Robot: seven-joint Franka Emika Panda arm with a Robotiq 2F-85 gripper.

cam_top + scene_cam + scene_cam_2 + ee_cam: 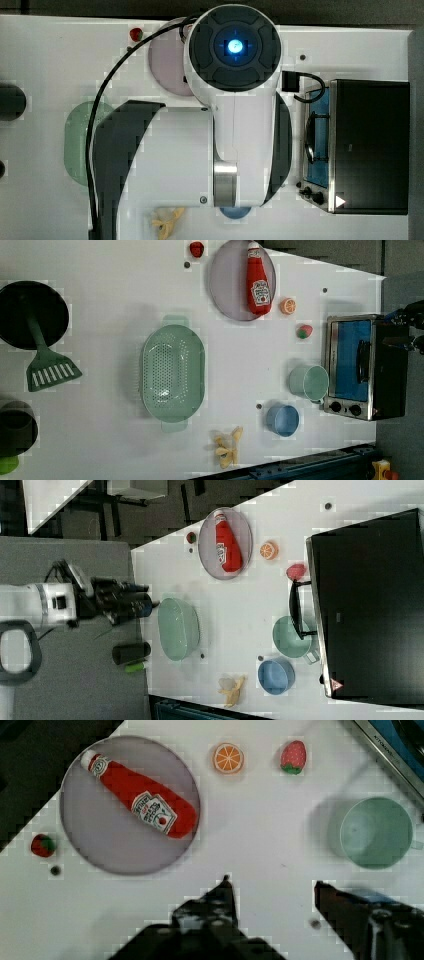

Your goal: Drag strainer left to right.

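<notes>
A: Item one, the strainer. Location and condition?

B: Pale mint oval, perforated, a tab at each short end. It sits flat on the worktop, well apart from the toaster oven, on the left view's left of it. Between strainer and oven: the green cup and the blue bowl. Nothing touches the strainer.

A: Item two, the tool?

B: Its two dark fingers stand apart with bare worktop between them in the wrist view. Roughly half open, holding nothing. In the top view the arm hangs high over the worktop, between the strainer and the oven, clear of the rim.

A: Progress, then?

B: By my reading, none to record. No contact made, strainer seemingly at its starting place.

A: Outstanding?

B: All of it: bring the tool down to the strainer, hook or grip a wall, then pull it across toward the oven side. The cup and bowl stand in that direction, so the path looks tight.
</notes>
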